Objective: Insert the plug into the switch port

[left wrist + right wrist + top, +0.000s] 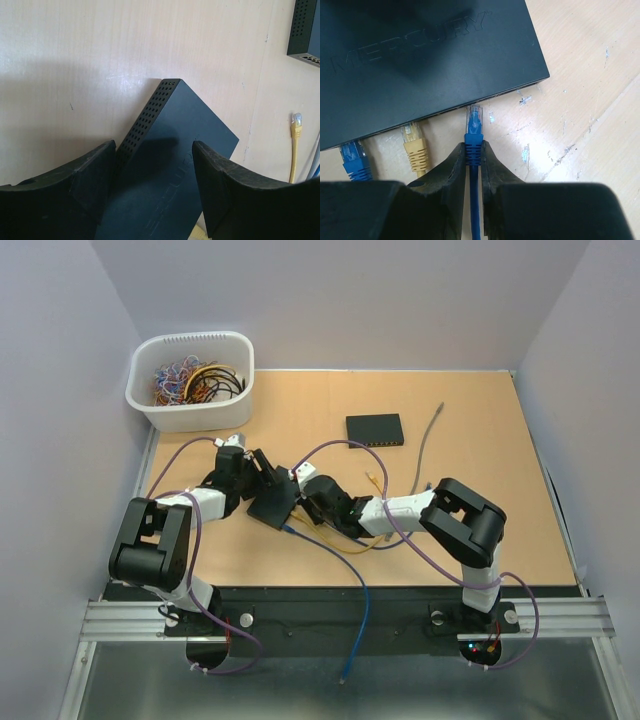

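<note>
2 plugs already seated, the right fingers (473, 165) pinch the blue plug (474, 125) just short of the Mercury switch (420, 55), mid-bench, under wide left fingers (150, 190); next, a straight push.

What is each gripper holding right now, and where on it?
Right gripper pinches the blue cable just behind its clear plug. Left gripper holds nothing, open over the black network switch.

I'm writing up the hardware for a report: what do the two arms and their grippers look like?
Both arms are alike: the left arm and right arm have chunky black joint housings with white link sections. A purple cable loops along each. The gripper fingers are matte black, thick and tapering. No markings show.
</note>
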